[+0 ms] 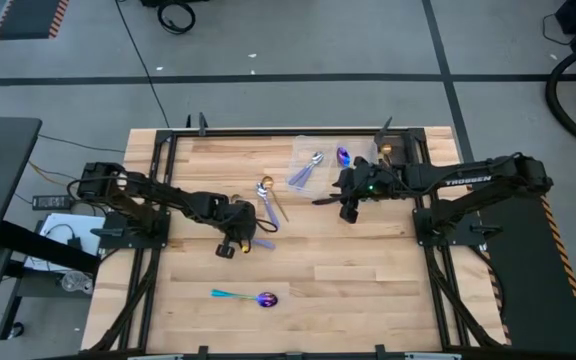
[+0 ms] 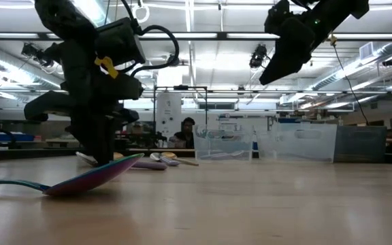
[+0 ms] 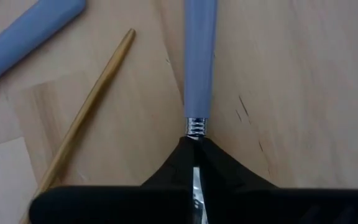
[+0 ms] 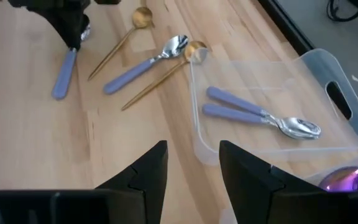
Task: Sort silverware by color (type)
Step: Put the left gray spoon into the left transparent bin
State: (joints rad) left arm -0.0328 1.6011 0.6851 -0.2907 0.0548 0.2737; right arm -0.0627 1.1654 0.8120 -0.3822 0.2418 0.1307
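Observation:
My left gripper is down at the table, shut on a silver spoon with a lavender-blue handle. A second such spoon and two gold spoons lie on the wood beside it. My right gripper is open and hangs in the air near the clear tray. Two lavender-handled silver spoons lie in one tray compartment, and an iridescent spoon lies in another. A further iridescent spoon with a teal handle lies toward the table's near edge. My left gripper pinches the spoon between its two fingers at the ribbed silver neck, just below the lavender handle. The fingers come from above, pointing down. The handle runs straight away from the fingertips, low along the wood. It is not lifted clear.
A gold handle and another lavender handle lie close by my left gripper. The tray sits at the table's far edge. Bare wood stretches across the middle and right of the table. A person shows far behind the table.

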